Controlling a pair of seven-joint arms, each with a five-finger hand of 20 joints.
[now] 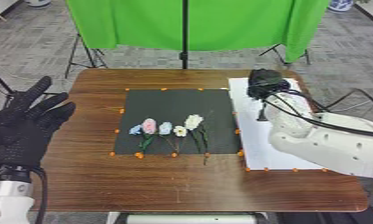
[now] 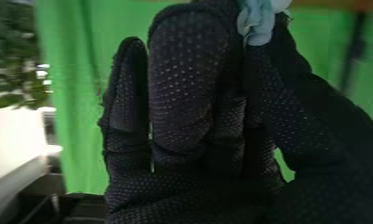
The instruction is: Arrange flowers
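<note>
Black-gloved right hand (image 1: pixel 264 84) clamped on a pale blue, soft-petalled bloom (image 2: pixel 257 24)

In the wrist view I find my right hand (image 2: pixel 200 185) nearest the lens, its fingertips together and pinching the bloom against the thumb. From the head view I record that hand over the far part of a long white sheet (image 1: pixel 276 155) on the brown wooden counter (image 1: pixel 165 192).

Left of the sheet, a square black mat (image 1: pixel 169 105) bears a small blue flower (image 1: pixel 135 130), a pink one (image 1: pixel 149 125), a light blue one (image 1: pixel 166 128), a small cream one (image 1: pixel 180 131) and a larger white one (image 1: pixel 193 121). Their green stems point toward me; one crosses the mat's near edge. Orange markers (image 1: pixel 139 155) border mat and sheet.

My black-gloved left hand (image 1: pixel 22 132) is raised at the counter's left edge, fingers straight and apart. A green curtain (image 1: pixel 129 25) hangs beyond.
</note>
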